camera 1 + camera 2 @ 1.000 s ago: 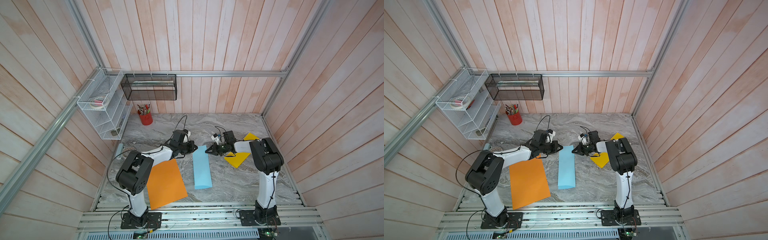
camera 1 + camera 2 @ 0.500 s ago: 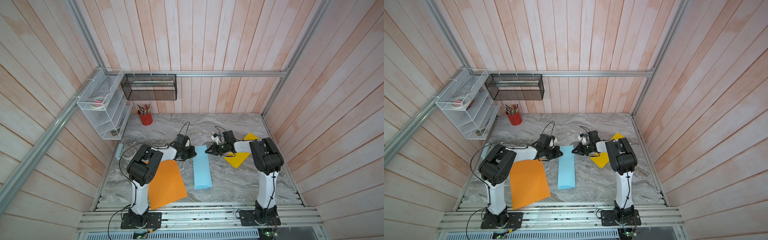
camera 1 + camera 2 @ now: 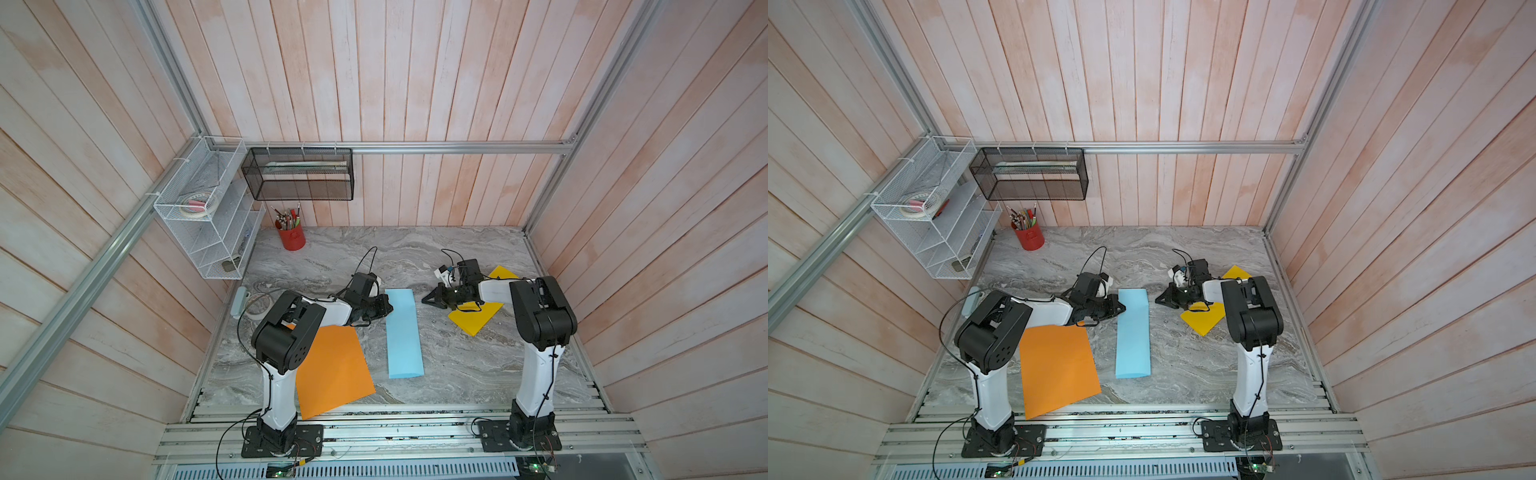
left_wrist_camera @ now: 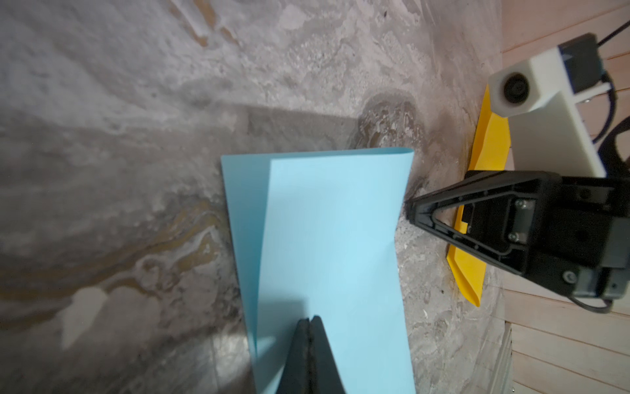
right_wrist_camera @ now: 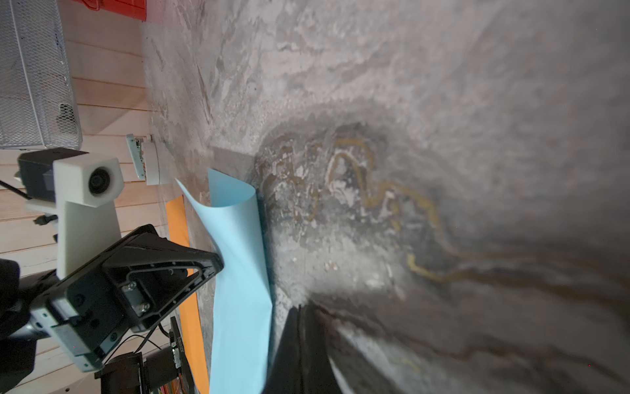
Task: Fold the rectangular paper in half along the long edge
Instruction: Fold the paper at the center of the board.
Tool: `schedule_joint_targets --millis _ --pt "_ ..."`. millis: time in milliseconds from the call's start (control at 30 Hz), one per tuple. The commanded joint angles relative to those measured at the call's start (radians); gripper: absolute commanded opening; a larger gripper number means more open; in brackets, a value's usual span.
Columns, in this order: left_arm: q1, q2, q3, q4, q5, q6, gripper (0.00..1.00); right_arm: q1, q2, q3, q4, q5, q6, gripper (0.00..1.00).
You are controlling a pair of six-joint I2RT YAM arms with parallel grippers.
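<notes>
**A:** ok so where's the blue paper (image 3: 402, 332) at?

**B:** middle of the marble table (image 3: 457, 365), doubled over along its long side. The fold's more of a soft curl than a crease, and at the far end the top layer sits skewed off the bottom one (image 4: 317, 218).

**A:** and the grippers?

**B:** left gripper (image 3: 390, 308) has its jaws pinched fully together with nothing between them, tip over the paper's far end. Honestly can't tell if it's pressing down or just above it. Right gripper (image 3: 424, 300) is closed and empty too, tip just beside the curled edge (image 5: 300, 311). Orange sheet (image 3: 332, 370) lies by the left arm, yellow sheet (image 3: 478, 318) under the right.
</notes>
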Motion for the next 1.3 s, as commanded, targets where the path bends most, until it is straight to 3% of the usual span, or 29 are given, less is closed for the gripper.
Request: schedule_joint_targets --millis 0,167,367,600,800,1033,1267 --pt "-0.006 0.036 -0.054 -0.148 -0.049 -0.001 0.00 0.053 -0.037 0.006 -0.075 0.037 -0.021 0.00" --pt "-0.006 0.029 -0.053 -0.155 -0.050 0.003 0.00 0.098 -0.048 0.030 0.015 -0.031 0.046 0.00" --pt "-0.007 0.029 -0.046 -0.153 -0.046 -0.001 0.00 0.099 0.055 0.085 0.009 0.001 0.067 0.00" --pt "-0.011 0.020 -0.041 -0.155 -0.044 -0.008 0.00 0.039 0.104 0.067 -0.025 0.074 0.039 0.00" --pt "-0.011 0.023 -0.048 -0.151 -0.043 -0.006 0.00 -0.039 0.032 0.013 -0.052 0.074 -0.005 0.00" --pt "-0.010 0.028 -0.051 -0.147 -0.041 -0.009 0.00 0.045 -0.046 0.058 0.001 -0.052 0.039 0.00" --pt "-0.012 0.028 -0.048 -0.150 -0.040 -0.008 0.00 0.099 0.075 0.173 0.006 -0.041 0.082 0.00"
